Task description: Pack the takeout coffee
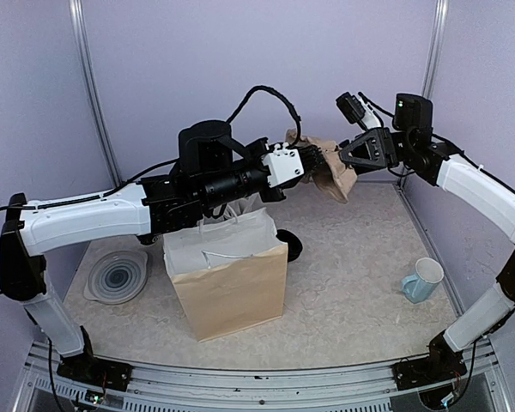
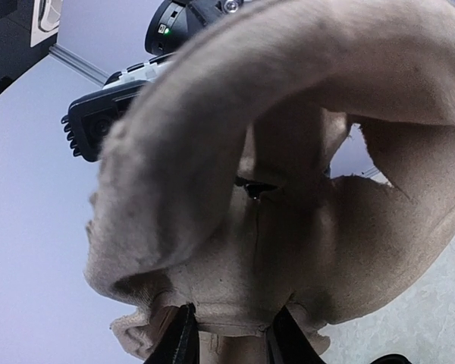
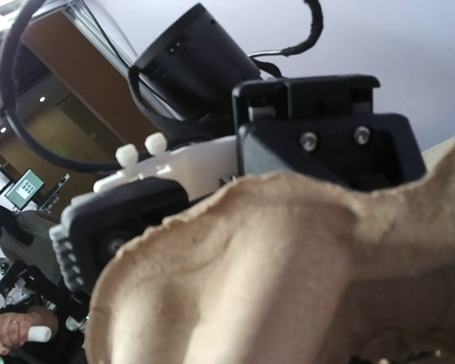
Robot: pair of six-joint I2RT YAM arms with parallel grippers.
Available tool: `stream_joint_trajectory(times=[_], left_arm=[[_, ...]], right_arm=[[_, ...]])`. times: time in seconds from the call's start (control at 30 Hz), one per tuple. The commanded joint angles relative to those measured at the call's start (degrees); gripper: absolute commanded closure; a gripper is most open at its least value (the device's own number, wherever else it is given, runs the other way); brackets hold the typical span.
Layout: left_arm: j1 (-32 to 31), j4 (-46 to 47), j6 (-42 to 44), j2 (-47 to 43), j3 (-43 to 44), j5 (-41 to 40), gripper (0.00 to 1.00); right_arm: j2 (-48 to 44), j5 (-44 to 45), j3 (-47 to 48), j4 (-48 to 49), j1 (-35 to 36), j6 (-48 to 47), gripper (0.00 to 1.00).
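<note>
Left claw (image 2: 231, 337): its two fingers (image 2: 180, 341) stand on either side of a lower fold of a brown cardboard tray (image 1: 333, 176), against or very near it; whether they pinch it cannot be told. Right claw (image 1: 350, 161): meets the same tray from the opposite side with its fingers open, the tray clear of the table (image 1: 352, 257), tilted, high toward the back wall. In the right wrist view the tray fills the lower part and the claw's own fingers are hidden. Below the left arm stands an open brown paper bag (image 1: 232, 287), upright, with white handles and a pale lining. The takeout coffee (image 1: 289, 246), seen only in part as a black shape, sits on the table just behind the bag's right rear corner. A pale blue mug (image 1: 422, 280) stands well apart at the right; a clear round dish (image 1: 118, 276) lies left of the bag.
</note>
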Motion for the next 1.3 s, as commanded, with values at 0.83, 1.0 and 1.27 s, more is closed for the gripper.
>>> stream_joint_trajectory(times=[0.83, 1.0, 1.27], left_arm=[[11.0, -16.9, -34.3, -15.1, 14.6, 7.3, 0.83], [11.1, -28.1, -42.7, -23.0, 12.2, 8.0, 0.83], [10.8, -45.2, -53.0, -34.5, 7.6, 13.9, 0.85]], right_arm=[[8.5, -8.6, -4.3, 63.4, -9.2, 42.1, 0.01], [10.4, -5.2, -4.9, 58.8, -9.0, 37.8, 0.01], [13.4, 5.6, 11.3, -6.9, -7.9, -12.6, 0.00]])
